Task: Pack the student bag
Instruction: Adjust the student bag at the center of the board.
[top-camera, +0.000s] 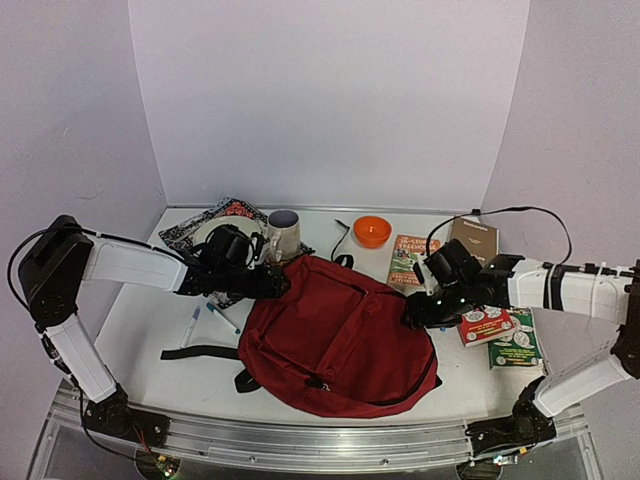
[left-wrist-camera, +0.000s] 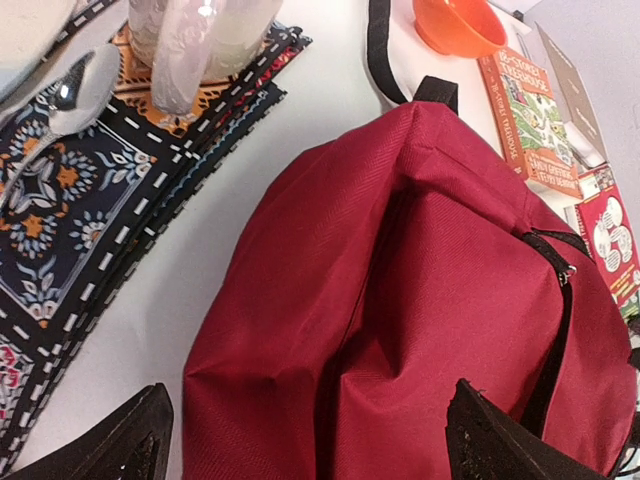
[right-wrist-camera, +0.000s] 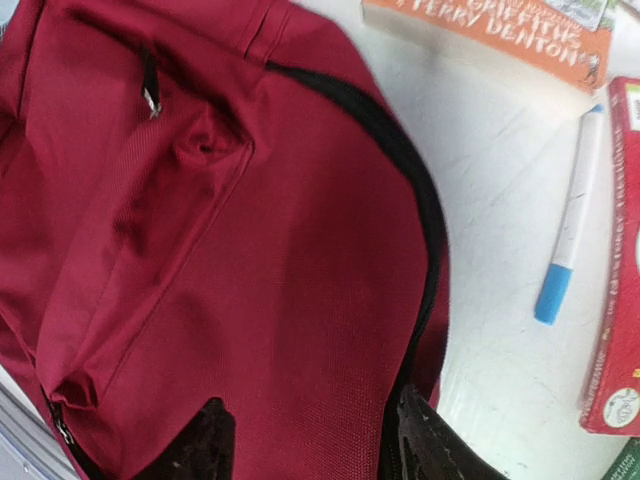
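The student bag (top-camera: 335, 335), a dark red backpack, lies flat in the middle of the table with its black main zip (right-wrist-camera: 420, 200) closed and a zip pull (right-wrist-camera: 150, 95) on its front pocket. My left gripper (top-camera: 278, 285) hovers at the bag's far left edge. In the left wrist view the left gripper (left-wrist-camera: 310, 450) stands wide open with the red fabric (left-wrist-camera: 400, 300) below it. My right gripper (top-camera: 412, 315) is at the bag's right edge. In the right wrist view the right gripper (right-wrist-camera: 310, 445) has its fingers apart over the fabric beside the zip, gripping nothing.
A patterned placemat (top-camera: 200, 232) with a spoon (left-wrist-camera: 75, 95) and a mug (top-camera: 282, 235) lies at the far left. An orange bowl (top-camera: 372, 230) and several books (top-camera: 408, 262) sit far right. A blue-capped pen (right-wrist-camera: 568, 225) lies right of the bag, other pens (top-camera: 190, 325) left.
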